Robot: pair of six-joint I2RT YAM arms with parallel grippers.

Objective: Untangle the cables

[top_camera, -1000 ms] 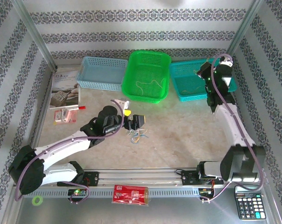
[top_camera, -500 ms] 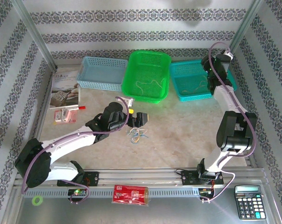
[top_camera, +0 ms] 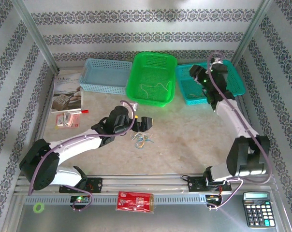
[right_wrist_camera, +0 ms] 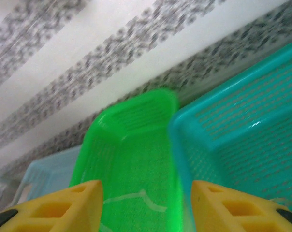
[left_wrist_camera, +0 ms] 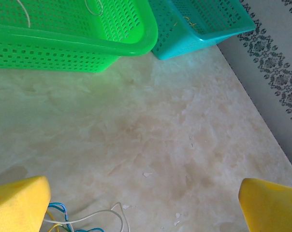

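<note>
Table (top_camera: 184,140): pale marbled top, patterned walls on 3 sides. L arm (top_camera: 73,145) reaches from near-left base toward centre. R arm (top_camera: 233,116) stretches from near-right base to far right.

3 baskets in a row at far edge: blue basket (top_camera: 105,75) left, green basket (top_camera: 153,60) mid, teal basket (top_camera: 233,87) right. Green & teal sit close side by side. Booklet (top_camera: 66,92) far left, calculator (top_camera: 257,212) near-right corner, red packet (top_camera: 135,200) on near rail.

L gripper (top_camera: 144,123) hangs mid-table, jaws spread wide, nothing between. Its wrist cam (left_wrist_camera: 146,203) has a yellow tip at each bottom corner. R gripper (top_camera: 197,75) is over teal basket's left end, facing twd green. In its wrist cam (right_wrist_camera: 146,208) fingers stand apart w/ nothing in the gap.

Cables (top_camera: 141,139): small clump of blue, yellow & whitish cords on table, centre, just near side of L gripper, not held. L wrist cam puts them (left_wrist_camera: 78,220) by the left tip. Thin pale cord (top_camera: 153,88) lies in green basket.
</note>
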